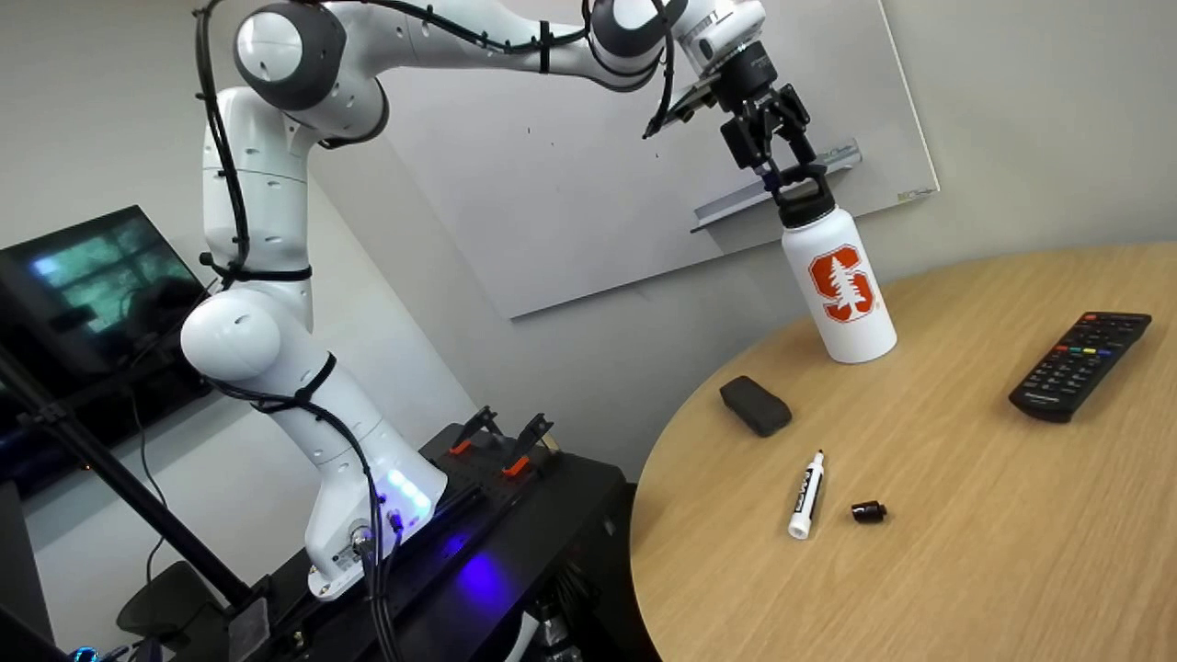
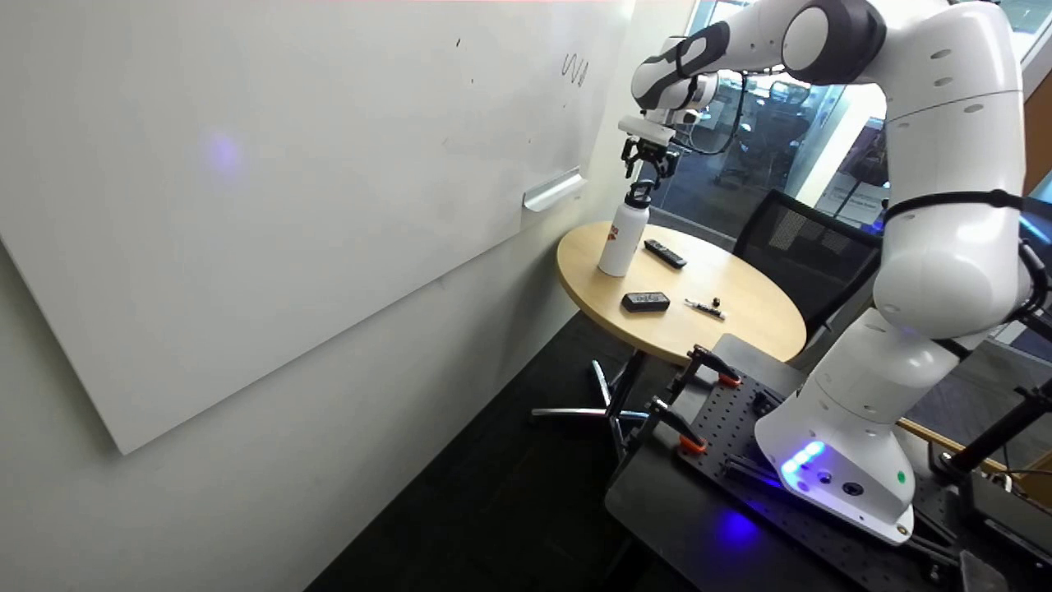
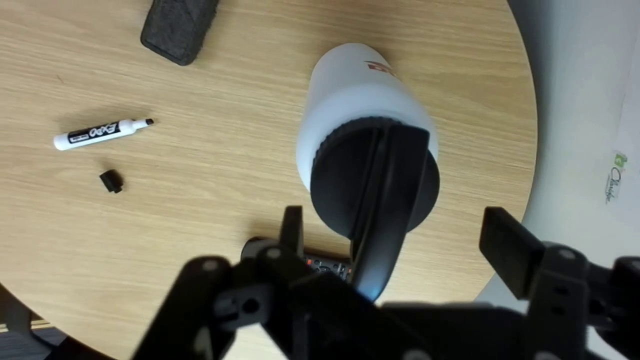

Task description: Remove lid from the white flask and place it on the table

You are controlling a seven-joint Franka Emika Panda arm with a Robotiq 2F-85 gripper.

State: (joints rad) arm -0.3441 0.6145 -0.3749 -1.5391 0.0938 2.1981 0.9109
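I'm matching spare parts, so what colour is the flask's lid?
The lid is black with a ridged edge, clearest in the wrist view.

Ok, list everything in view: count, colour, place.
white flask: one, white, on table
lid: one, black, on flask
table: one, light wood, by wall
remote: one, black, on table
flat block: one, black, on table
marker: one, white, on table
marker cap: one, black, near marker
whiteboard: one, white, on wall
chair: one, black, beside table
screen: one, dark, behind arm
clamps: two, black-orange, on black stand
arm: one, white, on stand
tool: one, black, open at lid
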